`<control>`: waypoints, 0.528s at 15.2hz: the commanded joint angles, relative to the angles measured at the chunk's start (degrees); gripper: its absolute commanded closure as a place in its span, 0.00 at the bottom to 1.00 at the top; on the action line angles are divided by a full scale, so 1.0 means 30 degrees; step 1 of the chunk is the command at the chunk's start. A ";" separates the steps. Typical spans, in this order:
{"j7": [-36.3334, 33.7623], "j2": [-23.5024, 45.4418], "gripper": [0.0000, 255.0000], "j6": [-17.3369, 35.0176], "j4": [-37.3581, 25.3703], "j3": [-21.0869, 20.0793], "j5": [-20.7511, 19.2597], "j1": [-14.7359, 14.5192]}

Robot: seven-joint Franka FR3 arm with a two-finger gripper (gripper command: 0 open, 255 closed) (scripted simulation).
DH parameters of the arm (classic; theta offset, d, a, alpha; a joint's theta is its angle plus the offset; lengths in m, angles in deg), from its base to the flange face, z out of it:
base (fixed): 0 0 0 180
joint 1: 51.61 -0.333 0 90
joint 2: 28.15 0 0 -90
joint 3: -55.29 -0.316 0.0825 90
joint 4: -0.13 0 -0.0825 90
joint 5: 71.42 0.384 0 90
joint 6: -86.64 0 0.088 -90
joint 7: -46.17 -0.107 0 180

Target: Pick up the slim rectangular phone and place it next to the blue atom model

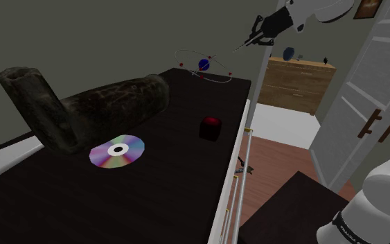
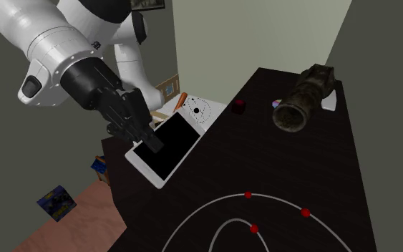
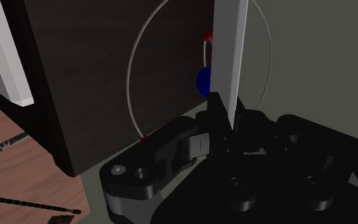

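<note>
**Gripper [image 3: 225, 113] clamped on phone [image 3: 229, 51] close to the atom model [image 3: 203, 81]**

Black fingers are seen in the wrist view closed tight on one end of the slim phone, which is held edge-on. Past it, the atom model's blue core and white rings are seen over the dark table [image 3: 88, 76].

In the second exterior view, the phone's black screen and white frame are shown tilted and held clear above the table's edge. The model's beaded rings are apart from it.

In the shoulder view, the gripper is seen aloft beyond the table's far corner, near the model. A disc [image 1: 118, 150] and a red cube [image 1: 210, 127] lie well apart from it.

The carrying step is judged to be in hand. Next, a descent onto bare table beside the rings is called for, without the rings being brushed, before the fingers are parted.
</note>
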 commanded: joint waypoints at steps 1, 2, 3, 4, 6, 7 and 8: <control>0.0310 -0.0033 1.00 0.0396 0.0490 -0.0033 0.0184 -0.0053; 0.0484 -0.0056 1.00 0.0578 0.0743 -0.0035 0.0284 -0.0074; 0.0660 -0.0075 1.00 0.0759 0.0991 -0.0035 0.0387 -0.0096; 0.0838 -0.0091 1.00 0.0938 0.1235 -0.0035 0.0493 -0.0120; 0.1200 -0.0111 1.00 0.1293 0.1710 -0.0032 0.0713 -0.0169; 0.1385 -0.0115 1.00 0.1469 0.1941 -0.0029 0.0828 -0.0195; 0.1571 -0.0115 1.00 0.1643 0.2168 -0.0026 0.0946 -0.0222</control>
